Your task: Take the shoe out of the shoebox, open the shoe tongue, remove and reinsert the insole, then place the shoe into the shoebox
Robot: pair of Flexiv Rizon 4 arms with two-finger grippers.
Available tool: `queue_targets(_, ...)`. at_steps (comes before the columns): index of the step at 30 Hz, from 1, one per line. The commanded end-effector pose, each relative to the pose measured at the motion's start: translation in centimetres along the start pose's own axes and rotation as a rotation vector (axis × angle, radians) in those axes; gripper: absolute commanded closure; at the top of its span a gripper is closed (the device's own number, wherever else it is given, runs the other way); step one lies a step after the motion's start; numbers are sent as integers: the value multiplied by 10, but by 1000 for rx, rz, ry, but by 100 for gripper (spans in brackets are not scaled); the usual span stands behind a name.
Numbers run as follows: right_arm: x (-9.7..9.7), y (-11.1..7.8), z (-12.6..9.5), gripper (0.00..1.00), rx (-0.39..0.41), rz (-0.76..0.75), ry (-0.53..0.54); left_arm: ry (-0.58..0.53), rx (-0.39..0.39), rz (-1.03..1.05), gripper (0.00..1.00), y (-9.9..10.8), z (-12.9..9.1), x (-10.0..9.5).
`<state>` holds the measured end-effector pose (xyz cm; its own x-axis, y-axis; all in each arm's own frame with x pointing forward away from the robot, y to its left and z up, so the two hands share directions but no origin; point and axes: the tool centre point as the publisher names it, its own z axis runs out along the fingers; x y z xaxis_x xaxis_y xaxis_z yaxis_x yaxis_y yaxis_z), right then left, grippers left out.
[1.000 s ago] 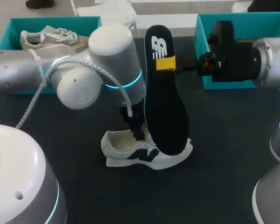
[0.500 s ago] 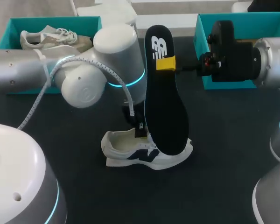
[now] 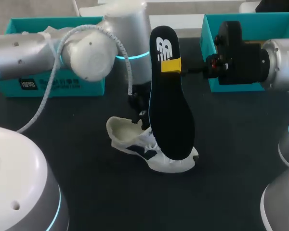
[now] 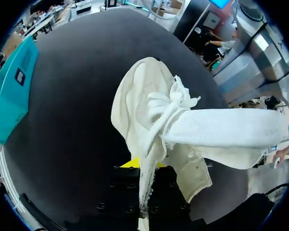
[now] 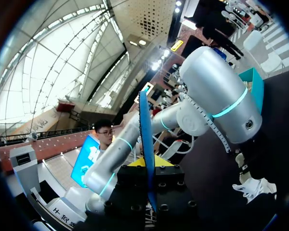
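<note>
Shoe (image 3: 135, 142), white with a dark side emblem, tilted near the middle of the table (image 3: 96, 192), its upper pinched between the closed fingers of the left gripper (image 4: 144, 166). The right gripper (image 3: 171, 65) clamps a black insole (image 3: 171, 115), held upright over the shoe, with a white logo at its heel end. Teal shoebox (image 3: 86, 86) at the far left corner, with a dark printed label; second teal box (image 3: 209, 48) at the far right corner.
</note>
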<state>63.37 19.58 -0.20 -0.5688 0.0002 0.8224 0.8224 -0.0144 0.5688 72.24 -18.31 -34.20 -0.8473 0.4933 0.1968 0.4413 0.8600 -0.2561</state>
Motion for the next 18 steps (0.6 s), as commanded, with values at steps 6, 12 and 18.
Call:
queue_targets(6,0,1,3,100,2,2,-4,432,-357,931,100,-15,-8,22)
queue_targets(12,0,1,3,100,2,2,-4,432,-357,931,100,-15,-8,22)
queue_targets(18,0,1,3,100,2,2,-4,432,-357,931,100,-15,-8,22)
